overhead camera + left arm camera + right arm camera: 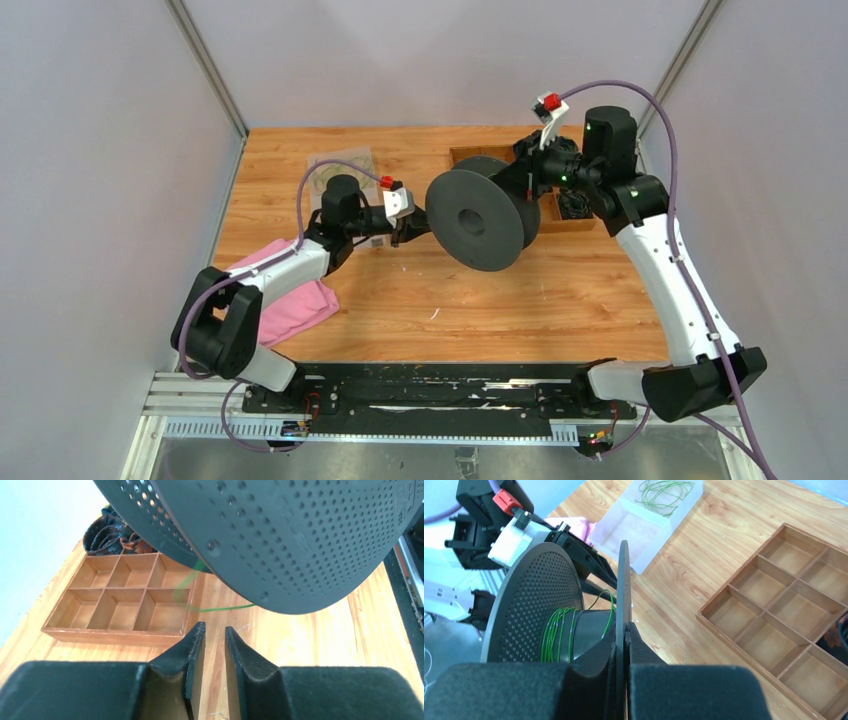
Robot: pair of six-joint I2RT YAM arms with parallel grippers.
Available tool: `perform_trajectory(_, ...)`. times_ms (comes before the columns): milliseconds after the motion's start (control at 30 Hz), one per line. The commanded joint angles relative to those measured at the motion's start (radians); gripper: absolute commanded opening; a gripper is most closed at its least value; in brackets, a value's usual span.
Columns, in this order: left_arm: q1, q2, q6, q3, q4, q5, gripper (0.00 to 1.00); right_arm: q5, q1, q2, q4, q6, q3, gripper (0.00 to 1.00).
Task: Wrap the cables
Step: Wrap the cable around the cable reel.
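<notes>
Holding the spool (480, 212) above the tabletop's middle, I worry about the cable (225, 608) — a few turns sit on the hub, but its free tail trails beneath the flange and could unwind or slip off if it goes slack. My left gripper (215, 632) stands narrowly apart near that tail, gripping nothing I can see — my right gripper (624, 632) is clamped on the spool's flange edge
</notes>
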Motion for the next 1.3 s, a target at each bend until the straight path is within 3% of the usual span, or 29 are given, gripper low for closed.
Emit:
perform_trajectory(0, 0.005, 0.038, -0.113, -0.005, 0.108, 0.001, 0.29, 0.07, -0.032, -0.005, 0.021, 0.129, 0.097, 0.01)
perform_trajectory(167, 0.005, 0.077, -0.217, -0.008, 0.195, 0.002, 0.26, 0.082, -0.041, 0.021, 0.012, 0.17, 0.13, 0.01)
perform_trajectory(233, 0.006, 0.081, -0.235, -0.013, 0.212, -0.006, 0.29, 0.079, -0.046, 0.031, 0.01, 0.196, 0.137, 0.01)
perform_trajectory(367, 0.006, 0.047, -0.191, -0.063, 0.272, -0.046, 0.39, 0.096, -0.055, 0.043, -0.003, 0.247, 0.157, 0.01)
perform_trajectory(600, 0.019, -0.025, -0.074, -0.197, 0.513, -0.149, 0.6, 0.055, -0.082, 0.041, -0.012, 0.317, 0.133, 0.01)
perform_trajectory(767, 0.02, -0.059, -0.041, -0.174, 0.489, -0.159, 0.7, 0.036, -0.088, 0.038, -0.026, 0.365, 0.113, 0.01)
perform_trajectory(1100, -0.016, -0.022, 0.02, -0.082, 0.409, -0.156, 0.74, 0.099, -0.083, 0.017, -0.161, 0.304, 0.163, 0.01)
perform_trajectory(1267, -0.051, 0.005, 0.065, -0.079, 0.411, -0.042, 0.78, 0.059, -0.083, 0.017, -0.168, 0.305, 0.146, 0.01)
